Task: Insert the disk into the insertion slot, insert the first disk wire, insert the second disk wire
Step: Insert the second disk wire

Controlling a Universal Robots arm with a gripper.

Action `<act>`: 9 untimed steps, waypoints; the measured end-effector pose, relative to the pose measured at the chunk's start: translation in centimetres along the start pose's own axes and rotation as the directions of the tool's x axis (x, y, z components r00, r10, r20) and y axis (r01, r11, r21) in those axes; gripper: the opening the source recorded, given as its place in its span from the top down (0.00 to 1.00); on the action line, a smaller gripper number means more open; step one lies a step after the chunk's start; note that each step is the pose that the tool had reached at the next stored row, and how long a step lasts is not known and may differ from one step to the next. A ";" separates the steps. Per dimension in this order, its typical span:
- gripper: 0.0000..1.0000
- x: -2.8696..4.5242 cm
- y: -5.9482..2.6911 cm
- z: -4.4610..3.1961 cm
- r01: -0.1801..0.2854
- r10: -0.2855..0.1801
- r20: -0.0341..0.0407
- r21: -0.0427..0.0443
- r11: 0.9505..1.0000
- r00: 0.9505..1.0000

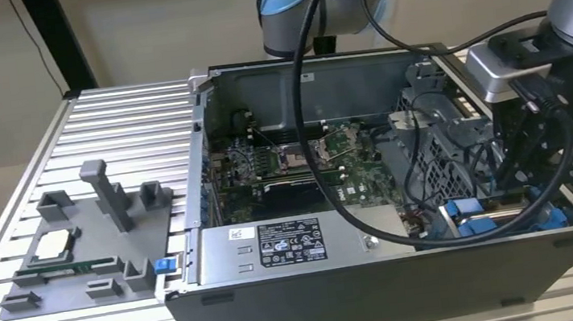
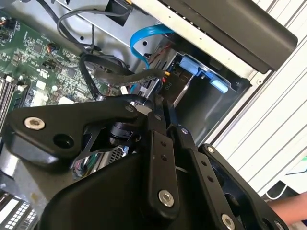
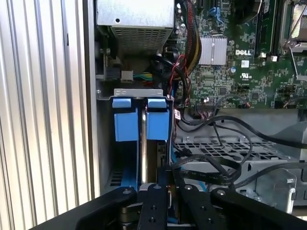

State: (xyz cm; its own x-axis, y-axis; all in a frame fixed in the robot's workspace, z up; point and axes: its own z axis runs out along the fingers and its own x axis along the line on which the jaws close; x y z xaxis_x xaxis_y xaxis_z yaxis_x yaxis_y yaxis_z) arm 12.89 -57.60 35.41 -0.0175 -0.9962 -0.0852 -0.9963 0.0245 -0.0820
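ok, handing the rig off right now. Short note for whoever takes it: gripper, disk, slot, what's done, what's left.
gripper: low in the computer case, in the front corner on the exterior view's right, at the near end of the disk. I can't tell if it is gripping.
disk: on edge in its blue carrier, inside the insertion slot. Not clear whether it is fully home.
Done: the disk appears to be in the slot.
Left: both disk wires. A blue cable and black cables hang close by; I can't see any of them plugged into the disk.
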 end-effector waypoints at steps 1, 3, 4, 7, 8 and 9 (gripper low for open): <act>1.00 0.00 -0.04 0.05 0.000 0.000 0.000 0.000 1.000 1.000; 1.00 0.07 -0.04 0.10 0.000 0.000 0.000 0.000 1.000 1.000; 1.00 0.11 -0.03 0.12 0.000 0.000 0.000 0.000 1.000 1.000; 1.00 0.17 0.00 0.19 -0.001 0.001 0.000 0.000 1.000 1.000; 1.00 0.18 0.08 0.21 -0.002 0.002 0.000 0.000 1.000 1.000; 1.00 0.19 0.19 0.22 -0.003 0.003 0.000 0.000 1.000 1.000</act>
State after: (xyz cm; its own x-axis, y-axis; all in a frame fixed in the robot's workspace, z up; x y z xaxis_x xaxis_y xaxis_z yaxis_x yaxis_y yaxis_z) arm 12.72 -57.77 35.16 -0.0209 -0.9961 -0.0858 -0.9962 0.0280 -0.0821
